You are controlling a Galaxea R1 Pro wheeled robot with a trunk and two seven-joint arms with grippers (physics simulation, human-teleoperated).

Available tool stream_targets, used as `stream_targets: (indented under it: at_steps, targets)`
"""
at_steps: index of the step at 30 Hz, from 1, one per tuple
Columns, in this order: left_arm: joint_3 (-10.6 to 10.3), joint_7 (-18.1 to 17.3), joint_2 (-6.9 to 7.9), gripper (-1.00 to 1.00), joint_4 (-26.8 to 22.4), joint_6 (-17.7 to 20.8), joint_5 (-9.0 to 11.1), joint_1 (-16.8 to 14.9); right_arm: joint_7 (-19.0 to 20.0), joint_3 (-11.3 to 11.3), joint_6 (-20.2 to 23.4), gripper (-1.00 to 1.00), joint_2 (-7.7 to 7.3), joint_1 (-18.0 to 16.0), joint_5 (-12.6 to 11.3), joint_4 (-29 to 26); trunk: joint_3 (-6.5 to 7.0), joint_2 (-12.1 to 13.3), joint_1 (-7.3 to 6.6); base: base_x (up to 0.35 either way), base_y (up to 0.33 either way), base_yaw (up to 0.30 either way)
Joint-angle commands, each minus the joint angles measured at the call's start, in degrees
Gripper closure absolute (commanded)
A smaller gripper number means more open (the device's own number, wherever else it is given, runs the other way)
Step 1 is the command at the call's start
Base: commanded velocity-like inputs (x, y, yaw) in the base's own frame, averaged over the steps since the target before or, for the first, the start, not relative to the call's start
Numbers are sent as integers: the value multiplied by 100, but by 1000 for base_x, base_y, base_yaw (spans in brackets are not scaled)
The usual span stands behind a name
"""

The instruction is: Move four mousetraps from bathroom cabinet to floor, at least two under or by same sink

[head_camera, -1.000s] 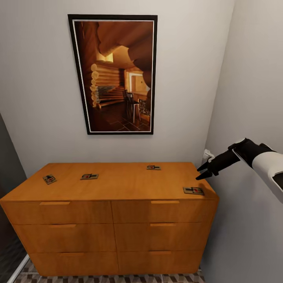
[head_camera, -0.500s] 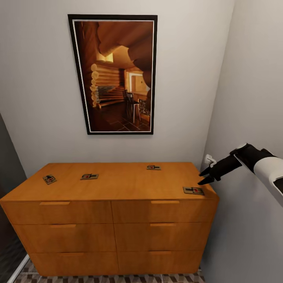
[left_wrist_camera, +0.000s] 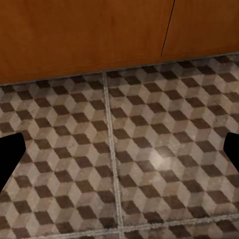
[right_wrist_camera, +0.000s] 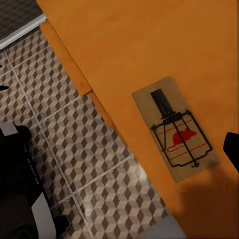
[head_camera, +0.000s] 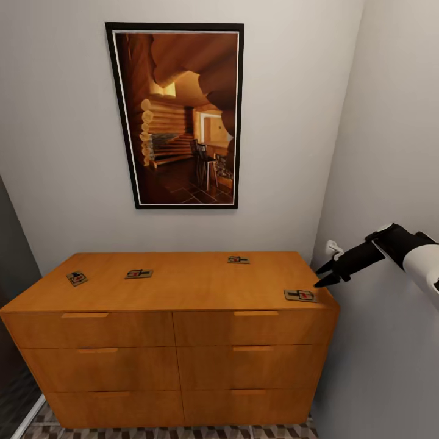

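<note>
Several mousetraps lie flat on top of the orange-brown cabinet (head_camera: 177, 292): one at the far left (head_camera: 77, 278), one beside it (head_camera: 139, 274), one near the back (head_camera: 238, 260), and one at the front right corner (head_camera: 300, 296). My right gripper (head_camera: 319, 277) hovers open just right of and slightly above that corner mousetrap (right_wrist_camera: 177, 128), holding nothing. My left gripper (left_wrist_camera: 119, 154) hangs low and open over the cube-patterned bathroom floor (left_wrist_camera: 149, 149), close to the cabinet's base. The sink is out of view.
A large framed picture (head_camera: 178, 116) hangs on the wall above the cabinet. The right wall stands close to the cabinet's end, with a small white fixture (head_camera: 332, 247) beside my right gripper. A dark surface borders the left side.
My right gripper has moved to the right and slightly down, from over the cabinet's right end toward the right wall. The mousetraps have not moved.
</note>
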Motion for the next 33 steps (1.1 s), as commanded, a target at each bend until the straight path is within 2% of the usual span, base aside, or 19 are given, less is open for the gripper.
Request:
stream_targets:
  at_steps: [1, 6, 14, 33]
  targets:
    - [-24, -11, 0, -100, 23, -37, 10, -11, 23, -50, 60, -100, -27, -3, 60, -14, -7, -4, 0, 0, 0, 0]
    - [-24, -11, 0, -100, 23, -37, 10, -11, -16, -50, 60, -100, -62, -4, 61, -24, -7, -4, 0, 0, 0, 0]
    - [-24, -12, 0, -100, 23, -37, 10, -11, -482, -45, 60, -100, -69, -6, 61, -21, -7, -4, 0, 0, 0, 0]
    - [-24, -11, 0, -100, 23, -37, 10, -11, -568, -43, 60, -100, -33, -5, 48, -14, -7, -4, 0, 0, 0, 0]
